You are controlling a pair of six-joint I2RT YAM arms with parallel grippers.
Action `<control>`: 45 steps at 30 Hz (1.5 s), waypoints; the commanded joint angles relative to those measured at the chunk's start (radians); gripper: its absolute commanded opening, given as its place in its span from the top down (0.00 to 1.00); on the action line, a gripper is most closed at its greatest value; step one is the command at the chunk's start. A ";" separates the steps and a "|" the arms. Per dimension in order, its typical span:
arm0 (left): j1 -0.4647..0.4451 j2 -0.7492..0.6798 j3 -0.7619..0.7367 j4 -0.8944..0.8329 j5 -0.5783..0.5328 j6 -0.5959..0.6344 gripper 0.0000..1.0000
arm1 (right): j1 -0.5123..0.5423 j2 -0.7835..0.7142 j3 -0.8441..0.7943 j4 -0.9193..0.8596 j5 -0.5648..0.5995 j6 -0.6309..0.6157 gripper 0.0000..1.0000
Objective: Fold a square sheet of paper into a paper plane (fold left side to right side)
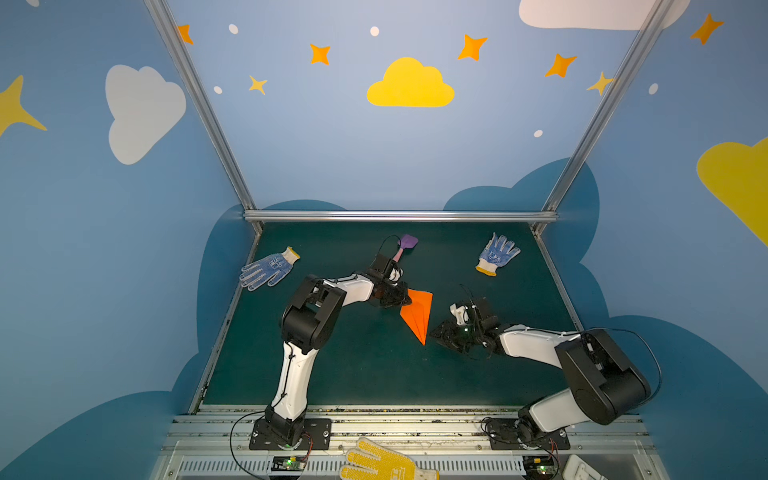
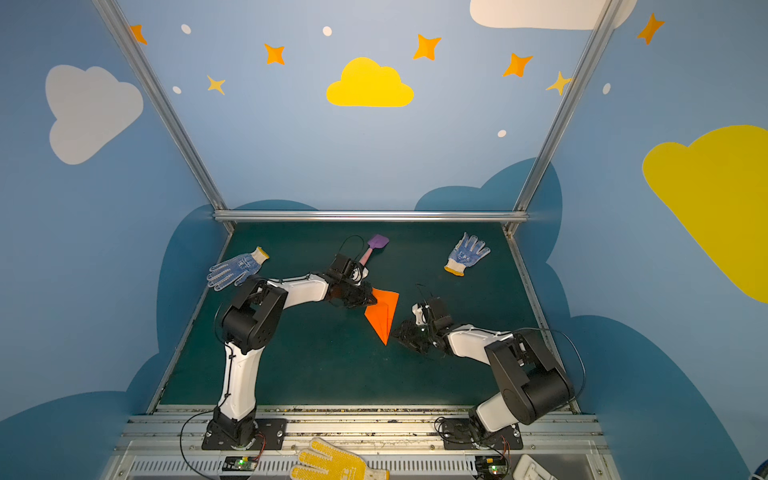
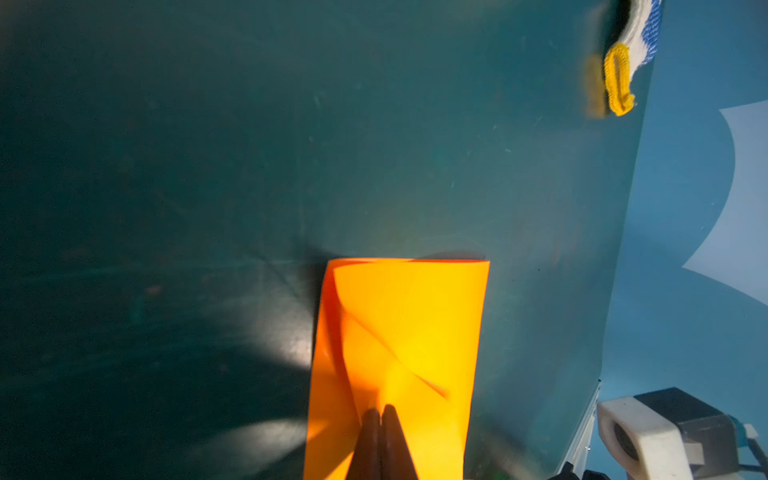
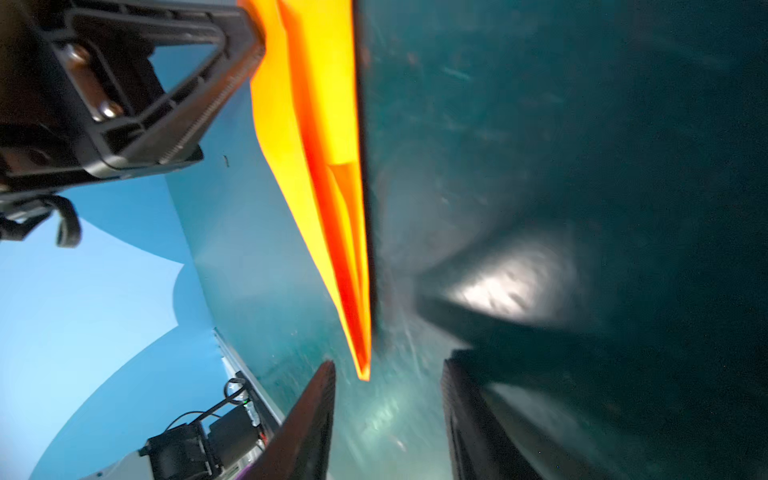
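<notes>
Left end effector [image 3: 380, 409] grips the paper plane [image 1: 417, 316] near its wide end, jaws closed; right end effector [image 4: 388, 362] sits just beside its nose, jaws apart

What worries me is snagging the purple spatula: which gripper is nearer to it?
Left. The left gripper, shut on the orange paper, sits just in front of the spatula; the right gripper is beyond the paper, nearer the front.

paper plane [image 4: 320, 124]: bright orange, slim, creased, nose pointing into the gap of the right claw [image 4: 390, 365]. right claw: dark fingers [image 4: 309, 419] spread apart, none touching the nose. left claw [image 4: 245, 54]: black, at the plane's wide end. worktop [image 4: 540, 124]: dark green, scuffed, one glare patch.
</notes>
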 commanded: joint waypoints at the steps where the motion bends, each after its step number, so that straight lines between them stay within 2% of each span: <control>1: 0.001 0.026 -0.013 -0.030 -0.022 0.020 0.94 | 0.004 0.052 0.006 0.053 0.001 0.026 0.53; 10: -0.001 0.031 -0.026 -0.043 -0.030 0.028 0.96 | 0.031 0.161 -0.003 0.175 0.039 0.118 0.45; 19: -0.005 0.027 -0.048 -0.028 -0.031 0.022 0.96 | 0.055 0.218 -0.072 0.336 0.080 0.217 0.45; 24: -0.004 0.026 -0.059 -0.024 -0.030 0.023 0.96 | 0.061 0.230 -0.073 0.363 0.113 0.215 0.46; 33: -0.005 0.018 -0.076 -0.015 -0.027 0.021 0.96 | 0.057 0.289 0.000 0.408 0.075 0.181 0.49; 37: -0.004 0.008 -0.078 -0.011 -0.019 0.018 0.96 | 0.051 0.305 0.015 0.413 0.063 0.175 0.57; 42: 0.001 -0.026 -0.061 -0.022 0.006 0.019 0.96 | 0.041 0.297 0.022 0.412 0.044 0.164 0.77; 45: 0.007 -0.066 -0.039 -0.035 0.026 0.016 0.92 | 0.034 0.276 0.031 0.403 0.024 0.152 0.85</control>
